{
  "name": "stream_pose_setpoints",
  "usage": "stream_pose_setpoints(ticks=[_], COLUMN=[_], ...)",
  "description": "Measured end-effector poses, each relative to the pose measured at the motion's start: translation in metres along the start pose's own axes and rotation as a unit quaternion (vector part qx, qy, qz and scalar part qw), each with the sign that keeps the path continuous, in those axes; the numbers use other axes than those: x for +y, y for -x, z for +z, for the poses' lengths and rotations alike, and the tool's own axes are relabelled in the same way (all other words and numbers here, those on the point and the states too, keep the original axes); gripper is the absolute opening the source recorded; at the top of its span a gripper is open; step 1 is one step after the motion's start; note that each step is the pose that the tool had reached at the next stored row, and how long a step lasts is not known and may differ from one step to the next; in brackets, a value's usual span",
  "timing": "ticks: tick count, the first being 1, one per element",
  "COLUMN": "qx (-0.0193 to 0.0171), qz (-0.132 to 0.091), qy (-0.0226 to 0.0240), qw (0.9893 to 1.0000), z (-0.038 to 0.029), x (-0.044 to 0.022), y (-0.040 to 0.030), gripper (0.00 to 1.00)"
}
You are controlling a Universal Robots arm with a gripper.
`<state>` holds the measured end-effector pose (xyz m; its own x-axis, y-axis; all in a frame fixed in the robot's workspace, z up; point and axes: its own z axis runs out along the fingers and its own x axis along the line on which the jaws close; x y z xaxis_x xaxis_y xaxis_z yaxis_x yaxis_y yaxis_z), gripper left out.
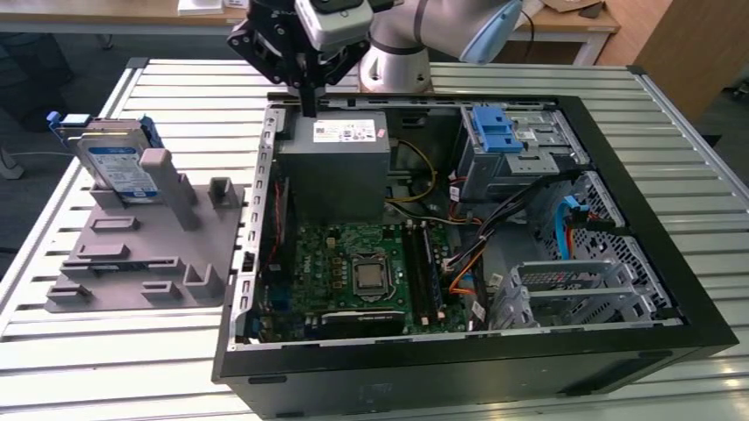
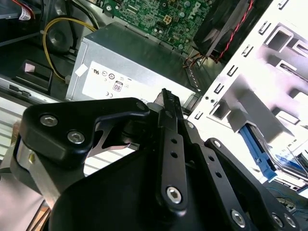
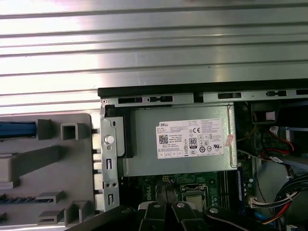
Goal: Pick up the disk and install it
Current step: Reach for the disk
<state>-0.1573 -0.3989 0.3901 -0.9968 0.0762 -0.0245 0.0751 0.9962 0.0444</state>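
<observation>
The silver disk (image 1: 115,167) wears a blue-and-white label and blue rails; the motherboard (image 1: 351,267) is green, the case (image 1: 468,368) black.

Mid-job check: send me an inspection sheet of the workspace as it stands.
Surface: slatted metal table carrying an open computer case and a grey holder.
Job's things: the disk stands upright in the holder, not yet picked up; a drive cage with a blue latch sits inside the case.
Clutter: nothing seen.
Grippers: claw shut and empty, over the grey power box, apart from the disk.
Cables: a loose bundle inside the case, beside the circuit board.
Surroundings: wooden desk behind the table.
</observation>
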Motion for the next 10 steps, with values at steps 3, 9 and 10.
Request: stream_pose_setpoints(ticks=[3,9,10], qx=[0.0000,0.0000,0.0000], qz=[0.000,0.000,0.000], qy=[0.0000,0.0000,0.0000], qw=[1.0000,1.0000,1.0000], z=[0.0001,0.0004,0.0004], x=[-0.0001,-0.0002,-0.0002], y=[-0.0008,-0.0022,-0.0025], gripper=[0.11,0.11,0.11])
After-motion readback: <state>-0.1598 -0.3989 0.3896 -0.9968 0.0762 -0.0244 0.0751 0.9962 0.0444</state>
